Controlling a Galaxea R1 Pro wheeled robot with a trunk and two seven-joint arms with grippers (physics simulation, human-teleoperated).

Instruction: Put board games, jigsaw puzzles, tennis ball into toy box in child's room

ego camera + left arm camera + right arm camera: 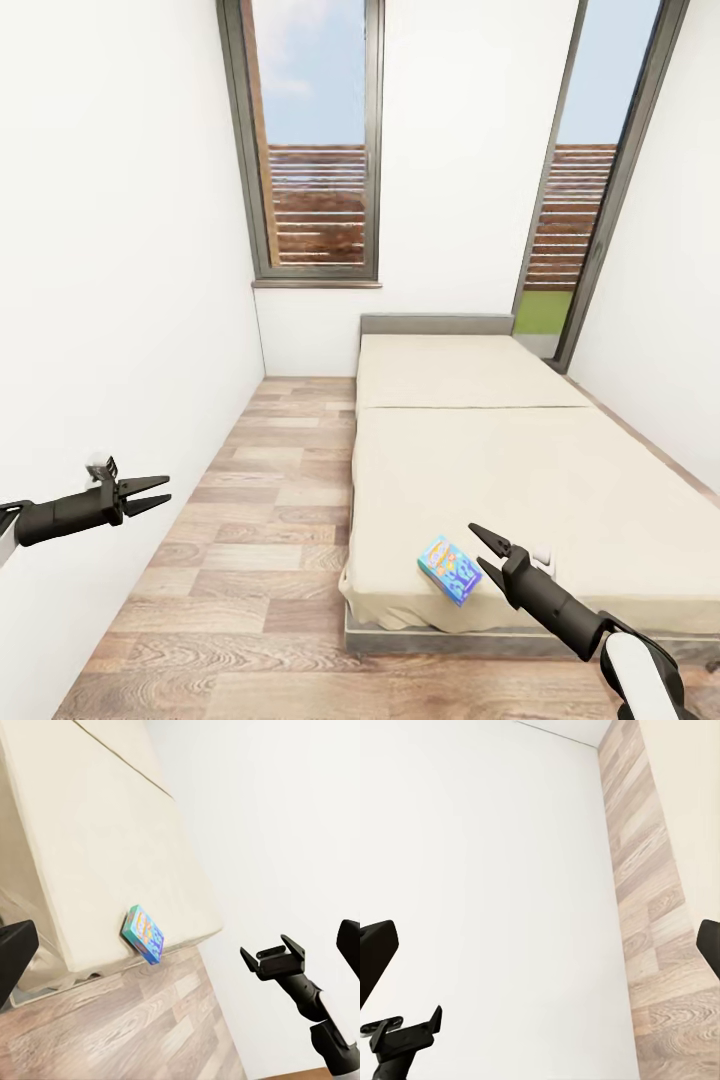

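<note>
1. From my head camera I look down a narrow white-walled room with a wood-plank floor [240, 560] and two tall grey-framed windows [315, 140] in the far wall.
2. The low wide bed with a plain beige mattress and a grey frame and headboard [500, 470] runs along the right side of the room, its headboard against the far wall.
3. A small blue printed cardboard game box [449, 569] lies flat on the mattress near the near left corner, close to the foot edge.
4. My left wrist camera picks up that same blue box [143, 934], sitting right at the mattress edge above the floor planks.
5. My left gripper [152, 494] hangs over the floor beside the left wall, well apart from the bed; its two black fingers are spread with a clear gap and hold nothing.
6. My right gripper [482, 552] hovers over the near end of the bed, up in the air, well apart from the blue box. Its black fingers are also spread and empty.
7. The left wrist camera catches the right gripper [273, 957] against the white wall, fingers parted.
8. The right wrist camera faces the white wall and a strip of floor, with the left gripper [405, 1029] in its corner.
</note>
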